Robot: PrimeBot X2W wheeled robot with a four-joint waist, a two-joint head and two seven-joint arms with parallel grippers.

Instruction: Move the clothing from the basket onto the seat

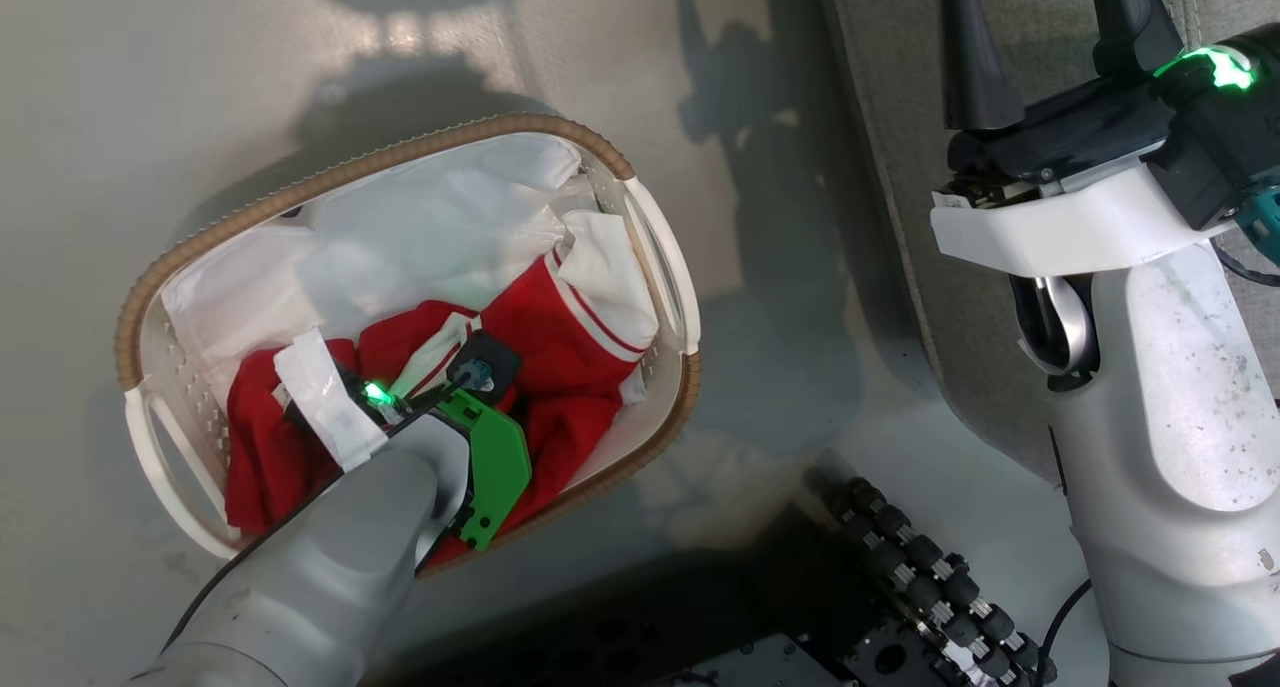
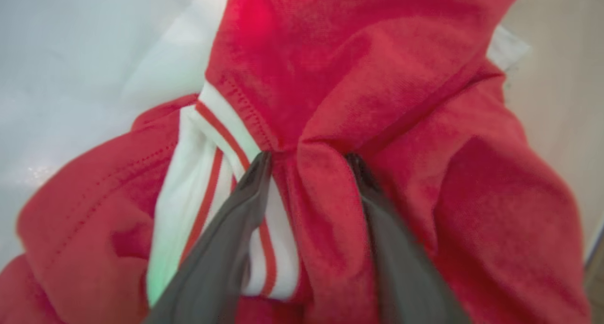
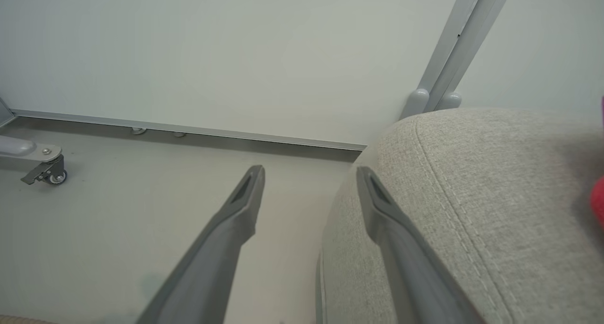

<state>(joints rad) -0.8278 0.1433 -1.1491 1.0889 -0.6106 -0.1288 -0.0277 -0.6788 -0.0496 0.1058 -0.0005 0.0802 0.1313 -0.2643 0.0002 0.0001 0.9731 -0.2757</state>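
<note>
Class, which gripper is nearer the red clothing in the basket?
Left. The left gripper is down in the basket, fingers astride a fold of the clothing. The right gripper is open beside the seat, well clear of the basket.

A pale glossy floor (image 1: 200, 117) is spreading across the upper left of the head view. In the right wrist view, a light wall (image 3: 236, 55) is meeting a grey skirting strip (image 3: 212, 135); a small caster (image 3: 53, 174) is standing mid-left, a grey post (image 3: 455, 41) rising upper right.
</note>
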